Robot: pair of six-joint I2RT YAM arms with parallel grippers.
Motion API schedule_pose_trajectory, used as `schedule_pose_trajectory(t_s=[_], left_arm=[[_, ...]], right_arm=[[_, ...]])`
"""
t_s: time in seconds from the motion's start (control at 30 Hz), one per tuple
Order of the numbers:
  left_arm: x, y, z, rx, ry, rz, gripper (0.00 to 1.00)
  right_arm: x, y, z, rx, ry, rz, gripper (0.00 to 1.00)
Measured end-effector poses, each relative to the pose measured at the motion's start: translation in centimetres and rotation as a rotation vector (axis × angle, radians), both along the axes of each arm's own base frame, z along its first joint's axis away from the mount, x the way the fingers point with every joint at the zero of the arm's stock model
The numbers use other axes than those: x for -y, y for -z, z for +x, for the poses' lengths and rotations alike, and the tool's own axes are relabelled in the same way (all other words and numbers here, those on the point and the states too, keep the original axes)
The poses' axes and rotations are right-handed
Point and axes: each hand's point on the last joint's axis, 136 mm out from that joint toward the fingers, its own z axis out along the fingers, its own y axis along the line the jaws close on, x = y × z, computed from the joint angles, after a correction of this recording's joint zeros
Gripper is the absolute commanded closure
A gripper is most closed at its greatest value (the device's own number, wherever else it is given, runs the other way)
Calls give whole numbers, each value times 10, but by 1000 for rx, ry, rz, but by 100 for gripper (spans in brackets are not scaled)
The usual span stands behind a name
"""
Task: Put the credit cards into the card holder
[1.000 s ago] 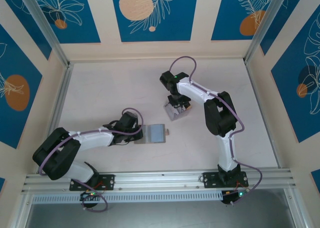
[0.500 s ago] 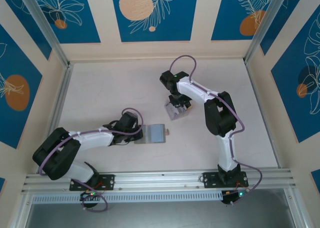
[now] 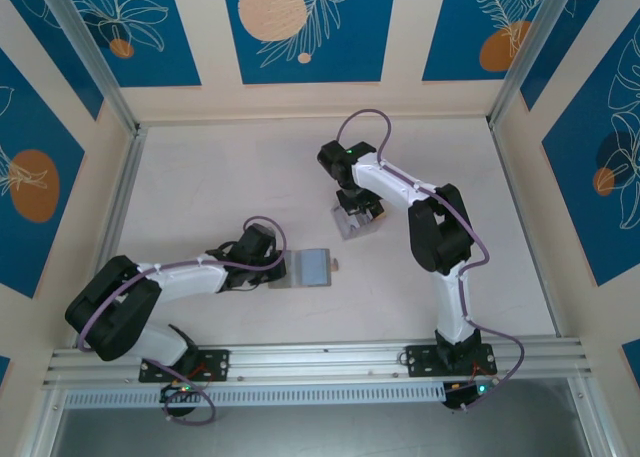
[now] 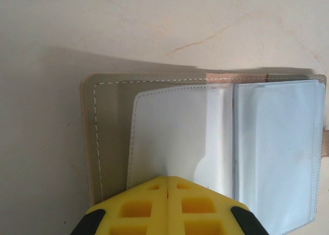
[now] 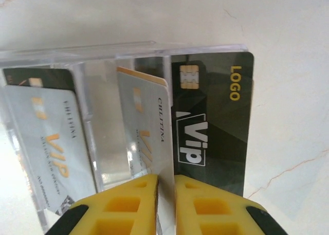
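The card holder [image 3: 313, 266] lies open on the table, a tan stitched cover [image 4: 110, 142] with clear inner sleeves [image 4: 277, 152]. My left gripper [image 3: 273, 268] is shut, its yellow fingertips [image 4: 168, 179] meeting over the holder's near edge and white sleeve. The credit cards stand in a clear plastic rack [image 3: 350, 223]. Over the rack, my right gripper [image 3: 354, 209] is closing [image 5: 165, 181] on the lower edge of a white-grey card [image 5: 149, 116]. A black VIP card [image 5: 216, 122] lies just right of it and another white-grey card [image 5: 46, 137] sits at the left.
The clear rack [image 5: 103, 91] has upright dividers between the cards. A dark card [image 5: 41, 78] shows behind the left one. The holder's strap tab [image 3: 335, 266] sticks out on its right. Metal rails [image 3: 120, 207] and patterned walls border the table.
The right gripper's jaws have narrowed onto the white-grey card, and its head has shifted slightly over the rack. The left arm and the holder have not moved.
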Motion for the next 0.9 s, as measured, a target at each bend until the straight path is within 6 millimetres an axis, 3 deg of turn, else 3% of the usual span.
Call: schedule_pose_trajectory(t_s=[0.4, 0.9], left_arm=[[0, 0, 0, 0, 0, 0, 100], [0, 0, 0, 0, 0, 0, 100]], right_arm=[[-10, -3, -1, -9, -9, 38, 92], [-10, -10, -6, -17, -9, 51, 93]])
